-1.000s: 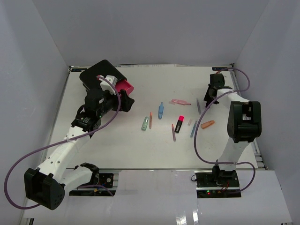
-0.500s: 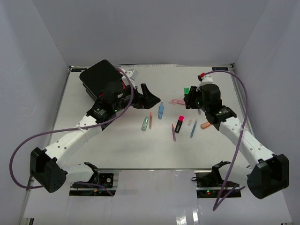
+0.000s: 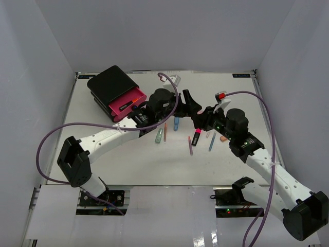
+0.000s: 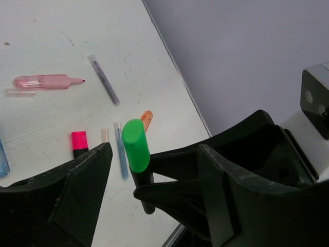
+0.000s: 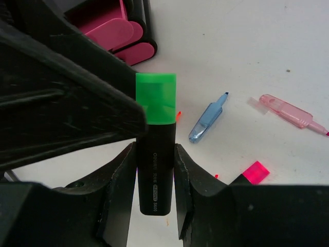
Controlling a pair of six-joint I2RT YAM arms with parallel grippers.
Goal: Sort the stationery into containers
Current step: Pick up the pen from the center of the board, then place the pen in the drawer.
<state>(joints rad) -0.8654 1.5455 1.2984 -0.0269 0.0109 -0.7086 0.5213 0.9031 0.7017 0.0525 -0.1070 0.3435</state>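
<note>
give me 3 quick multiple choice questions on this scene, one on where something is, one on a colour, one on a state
1. Where is the green-capped highlighter?
A) lying loose
B) between the fingers of the right end effector
C) stowed out of sight

2. What colour is the cap of the black highlighter lying on the table?
A) pink
B) orange
C) blue

3. What state is the black box in?
A) fully closed
B) lying on its side
C) one pink drawer pulled out

Answers:
1 B, its black barrel is clamped upright there.
2 A, the pink cap shows clearly in the left wrist view.
3 C, one drawer juts out in the top view.
</note>
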